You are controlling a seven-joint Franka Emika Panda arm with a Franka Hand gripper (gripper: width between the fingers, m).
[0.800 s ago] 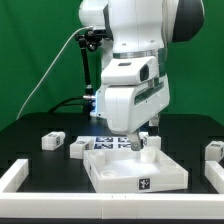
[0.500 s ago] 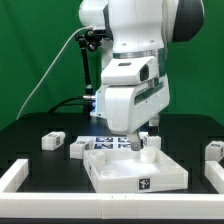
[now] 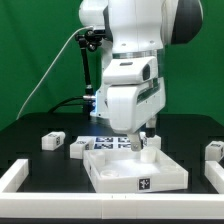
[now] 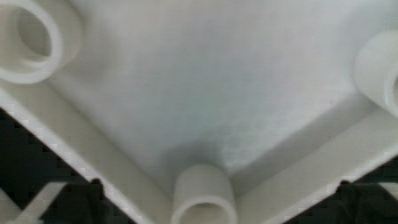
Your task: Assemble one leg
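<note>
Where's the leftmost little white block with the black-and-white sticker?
The small white plastic block lies on the black table at the exterior view's left, beside a similar block near the large white square panel.

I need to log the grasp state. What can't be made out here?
1. Claw, exterior view: this can be made out, the fingers show and it is open.
2. Panel corner, wrist view: white walls and round posts are clear, but some posts are cut off by the edges.
3. Leg, exterior view: cut off at that view's right edge; tag too small.
</note>
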